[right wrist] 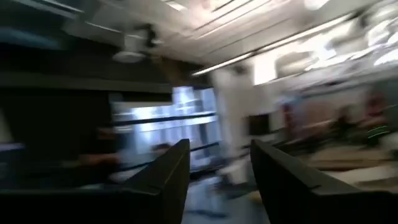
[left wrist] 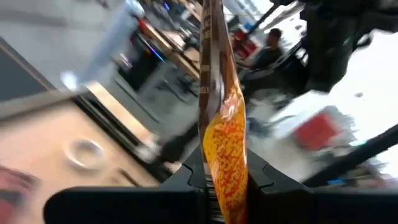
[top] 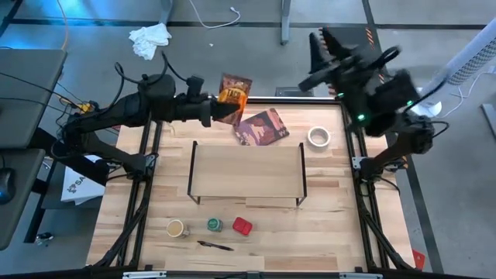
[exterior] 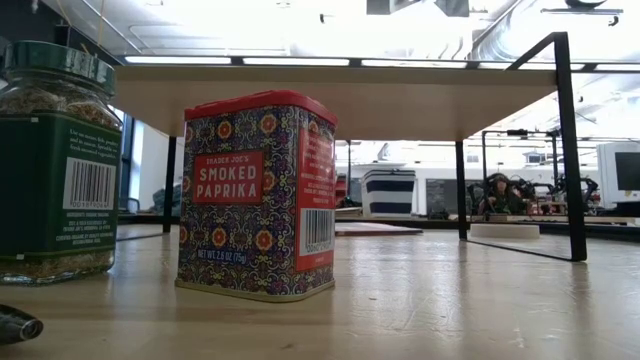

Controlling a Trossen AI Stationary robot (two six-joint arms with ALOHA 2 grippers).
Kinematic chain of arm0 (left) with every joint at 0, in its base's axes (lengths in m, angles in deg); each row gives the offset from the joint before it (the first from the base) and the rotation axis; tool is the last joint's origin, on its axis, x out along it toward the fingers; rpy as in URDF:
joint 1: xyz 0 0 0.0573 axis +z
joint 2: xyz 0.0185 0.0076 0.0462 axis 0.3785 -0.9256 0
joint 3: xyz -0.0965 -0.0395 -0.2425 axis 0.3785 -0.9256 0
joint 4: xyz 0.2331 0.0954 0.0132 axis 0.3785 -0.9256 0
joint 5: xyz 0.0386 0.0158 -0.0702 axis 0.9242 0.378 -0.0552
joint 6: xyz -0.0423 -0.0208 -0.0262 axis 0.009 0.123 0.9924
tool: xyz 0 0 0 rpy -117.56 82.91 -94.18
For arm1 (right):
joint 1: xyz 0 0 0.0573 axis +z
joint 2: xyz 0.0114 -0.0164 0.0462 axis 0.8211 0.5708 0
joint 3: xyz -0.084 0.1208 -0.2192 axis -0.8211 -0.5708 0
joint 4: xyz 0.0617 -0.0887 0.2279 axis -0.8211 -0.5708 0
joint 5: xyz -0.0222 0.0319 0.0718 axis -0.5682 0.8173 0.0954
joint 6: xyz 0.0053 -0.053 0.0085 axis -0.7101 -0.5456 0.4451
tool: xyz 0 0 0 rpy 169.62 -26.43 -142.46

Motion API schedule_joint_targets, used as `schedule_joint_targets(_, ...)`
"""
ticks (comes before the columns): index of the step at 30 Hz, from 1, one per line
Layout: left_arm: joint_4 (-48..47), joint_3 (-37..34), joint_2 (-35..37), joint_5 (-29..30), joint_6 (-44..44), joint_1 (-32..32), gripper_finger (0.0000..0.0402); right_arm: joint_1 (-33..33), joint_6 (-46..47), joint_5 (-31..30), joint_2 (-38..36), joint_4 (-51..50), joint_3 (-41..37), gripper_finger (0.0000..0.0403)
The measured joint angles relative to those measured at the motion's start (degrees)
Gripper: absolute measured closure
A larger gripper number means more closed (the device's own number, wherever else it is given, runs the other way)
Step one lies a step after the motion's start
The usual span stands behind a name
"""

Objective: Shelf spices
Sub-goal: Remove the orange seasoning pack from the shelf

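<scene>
My left gripper (top: 222, 107) is shut on the flat brown-orange packet (top: 235, 89) above the table's far edge, to the left of the dark reddish card (top: 262, 126). The shelf (top: 248, 172) stands mid-table on its thin black legs; its top board (exterior: 340, 95) is bare. Along the near edge stand the tan-topped jar (top: 177, 228), the green-lidded jar (top: 214, 225) (exterior: 55, 160) and the red tin (top: 242, 225) (exterior: 255, 195), each on its base. My right gripper (right wrist: 221, 171) is open, raised beyond the table's far right corner. My left gripper (left wrist: 225, 177) pinches the packet's orange-printed end (left wrist: 225, 146) between its two fingers, coming about level from the table's left. The packet is lifted clear of the table, and the rest of it reaches out beyond the fingertips, seen edge-on in the wrist view.
A white tape roll (top: 318, 137) lies right of the card, behind the shelf. A dark pen (top: 215, 246) lies near the table's near edge. The right arm (top: 372, 85) hangs over the far right corner. Bare wood shows left and right of the shelf.
</scene>
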Motion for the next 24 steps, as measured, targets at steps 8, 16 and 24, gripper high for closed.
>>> schedule_joint_targets(8,-0.7,0.0,0.2,2.5,-13.5,0.0,0.038,-11.2,43.5,26.6,-7.7,-38.4,-0.2,0.0236)
schedule_joint_targets(16,1.1,0.0,0.0,-1.6,-24.6,0.0,0.038,-15.1,40.2,31.0,-5.1,-47.9,-0.3,0.0236)
schedule_joint_targets(24,8.6,0.1,-1.0,-1.1,-29.4,0.0,0.0381,-15.2,44.3,47.0,0.2,-39.7,-0.3,0.0236)
